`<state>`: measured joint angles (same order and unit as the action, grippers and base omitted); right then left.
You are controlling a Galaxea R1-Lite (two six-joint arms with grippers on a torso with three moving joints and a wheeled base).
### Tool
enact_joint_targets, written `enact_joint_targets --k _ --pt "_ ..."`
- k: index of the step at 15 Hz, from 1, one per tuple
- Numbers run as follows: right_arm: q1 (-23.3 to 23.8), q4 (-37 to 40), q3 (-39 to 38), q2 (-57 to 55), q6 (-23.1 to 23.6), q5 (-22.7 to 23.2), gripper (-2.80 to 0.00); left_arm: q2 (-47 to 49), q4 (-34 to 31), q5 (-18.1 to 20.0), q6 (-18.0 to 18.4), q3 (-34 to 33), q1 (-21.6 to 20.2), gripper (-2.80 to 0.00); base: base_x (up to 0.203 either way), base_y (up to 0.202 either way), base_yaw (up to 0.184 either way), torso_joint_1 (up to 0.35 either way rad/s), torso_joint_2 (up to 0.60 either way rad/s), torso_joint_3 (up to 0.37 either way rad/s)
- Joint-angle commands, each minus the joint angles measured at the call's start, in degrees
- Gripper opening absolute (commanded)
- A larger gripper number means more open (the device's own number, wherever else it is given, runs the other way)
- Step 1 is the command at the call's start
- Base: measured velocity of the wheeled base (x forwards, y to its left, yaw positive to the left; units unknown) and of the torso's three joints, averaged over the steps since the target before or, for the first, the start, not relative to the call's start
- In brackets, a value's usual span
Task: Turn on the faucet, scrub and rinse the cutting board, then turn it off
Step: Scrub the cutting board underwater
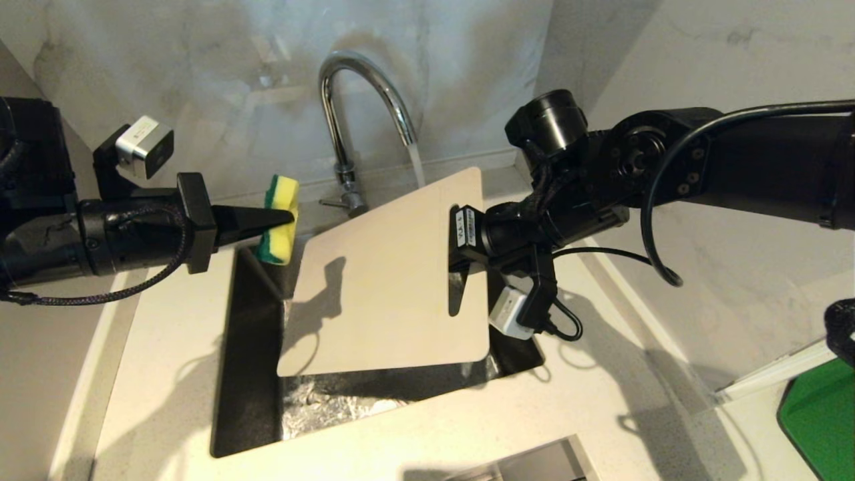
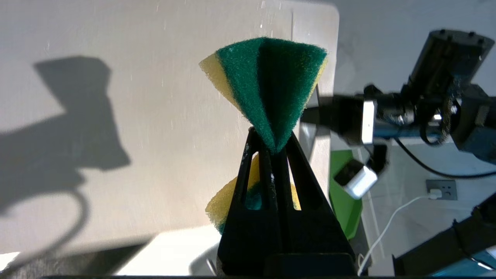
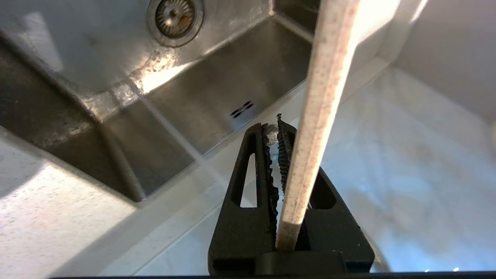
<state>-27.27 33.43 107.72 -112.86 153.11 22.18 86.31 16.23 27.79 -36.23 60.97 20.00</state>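
The cream-white cutting board [image 1: 381, 280] hangs tilted over the sink [image 1: 247, 374], its far corner raised toward the faucet [image 1: 340, 100]. My right gripper [image 1: 459, 257] is shut on the board's right edge beside the handle slot. In the right wrist view the board's edge [image 3: 325, 97] runs up past the right gripper [image 3: 273, 130]. Water [image 1: 415, 164] runs from the spout and drops behind the board's far edge. My left gripper [image 1: 290, 217] is shut on a yellow-and-green sponge [image 1: 282, 220], just left of the board and apart from it. The left wrist view shows the left gripper [image 2: 271, 145] pinching the sponge [image 2: 271, 85] in front of the board [image 2: 155, 116].
The faucet's thin lever [image 1: 334, 202] sticks out at its base. The steel sink [image 3: 217, 77] is wet, with its drain [image 3: 175, 13] uncovered. Pale counter [image 1: 160, 374] surrounds the sink. A bright green slab [image 1: 821, 414] lies at the far right.
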Motion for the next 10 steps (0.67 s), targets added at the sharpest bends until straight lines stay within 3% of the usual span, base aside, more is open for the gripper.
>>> enact_joint_targets --k 1,4,10 --pt "-1.59 0.14 -0.36 1.98 0.72 0.19 -2.8 1.08 2.29 0.86 -0.02 0.83 0.79 -2.8 0.0 0.0 0.0 0.0 0.0 0.0" --pt "-4.17 0.14 -0.41 2.71 -0.41 0.17 -2.8 2.26 2.76 4.47 0.06 3.5 2.23 -2.8 0.0 0.0 0.0 0.0 0.0 0.0" --pt "-4.2 0.41 -0.32 3.26 -0.45 0.23 -2.8 10.71 4.97 9.5 0.48 10.0 3.92 -2.8 0.0 0.0 0.0 0.0 0.0 0.0"
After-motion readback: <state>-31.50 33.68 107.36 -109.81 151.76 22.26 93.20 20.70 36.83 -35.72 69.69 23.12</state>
